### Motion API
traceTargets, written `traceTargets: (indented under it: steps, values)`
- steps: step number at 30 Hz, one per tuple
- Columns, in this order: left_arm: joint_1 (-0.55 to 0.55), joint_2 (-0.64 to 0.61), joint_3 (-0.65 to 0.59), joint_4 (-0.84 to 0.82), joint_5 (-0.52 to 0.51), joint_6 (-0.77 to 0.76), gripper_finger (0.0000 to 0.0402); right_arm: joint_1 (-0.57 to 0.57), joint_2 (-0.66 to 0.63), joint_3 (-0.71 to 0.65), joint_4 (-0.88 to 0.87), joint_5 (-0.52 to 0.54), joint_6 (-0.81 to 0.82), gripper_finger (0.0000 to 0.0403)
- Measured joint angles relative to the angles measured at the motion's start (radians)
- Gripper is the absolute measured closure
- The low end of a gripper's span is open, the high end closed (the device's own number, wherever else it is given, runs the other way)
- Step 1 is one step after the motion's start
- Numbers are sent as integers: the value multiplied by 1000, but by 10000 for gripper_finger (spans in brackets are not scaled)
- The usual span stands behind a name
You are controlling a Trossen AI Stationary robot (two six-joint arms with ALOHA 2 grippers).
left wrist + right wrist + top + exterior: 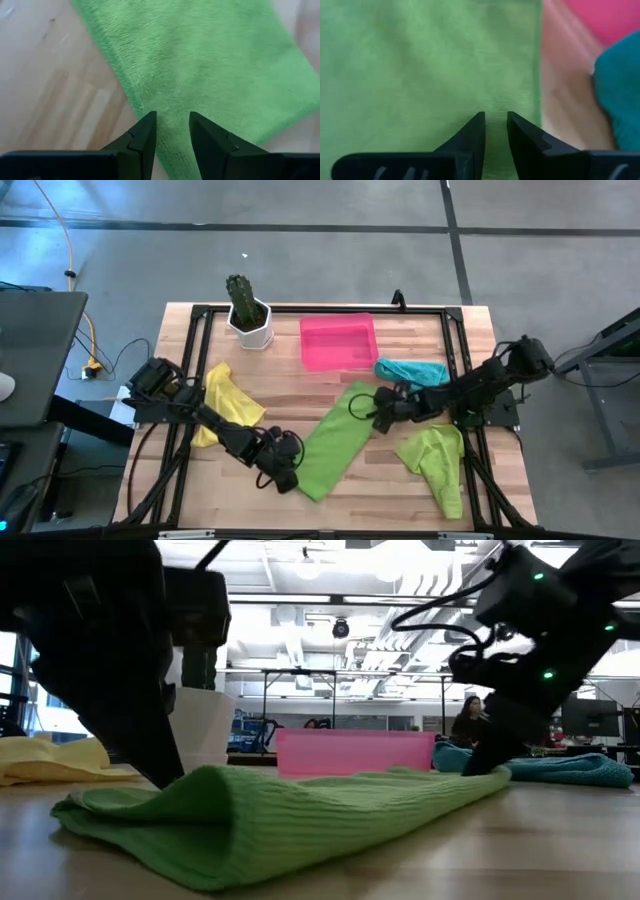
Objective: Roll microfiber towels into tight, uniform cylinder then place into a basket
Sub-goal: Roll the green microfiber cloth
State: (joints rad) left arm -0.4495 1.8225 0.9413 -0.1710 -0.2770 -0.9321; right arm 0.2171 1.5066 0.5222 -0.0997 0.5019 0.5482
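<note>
**Two pincers on one green towel**

A lime green towel (335, 442) lies folded into a long strip, slanting across the middle of the wooden table (400, 490). The left pincer (290, 477) sits at the strip's near left end, its fingers (142, 145) a narrow gap apart, their tips down on the cloth near its edge. The right pincer (377, 416) is at the far right end of the same towel, its fingers (472, 137) also narrowly parted with the cloth between and beneath them; whether either pincer actually pinches the fabric cannot be told.

The pink basket (339, 341) stands at the far middle of the table, apart from the strip. A teal towel (412, 370) lies crumpled just right of the basket. A second lime green towel (437, 463) is bunched near the right edge, and a yellow towel (226, 402) lies on the left, partly under the left arm. A white pot with a cactus (248, 315) stands left of the basket.
</note>
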Motion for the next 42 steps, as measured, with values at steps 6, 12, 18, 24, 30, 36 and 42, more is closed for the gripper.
traceTargets:
  steps: [6, 12, 18, 24, 30, 36, 42]
  values:
    - [-2, 0, 0, 12, -11, 22, 296, -110, 0, -2, 116, 28, -159, 330]
    - [18, 0, 0, 60, -33, 197, 296, -156, -11, 9, 137, 16, -167, 330]
    - [51, 0, 0, 141, -55, 365, 296, -93, -27, 32, 125, -229, 5, 330]
    - [97, 27, 1, 212, -55, 393, 296, 76, -27, 36, 118, -164, 130, 330]
    - [118, 91, 1, 232, -49, 389, 296, 163, -26, 36, 79, 16, 193, 330]
    - [105, 113, 3, 253, -49, 389, 296, 135, 25, 36, 69, 9, 150, 330]
    - [78, 111, 3, 250, -51, 383, 296, 76, 121, 40, 114, 5, 119, 330]
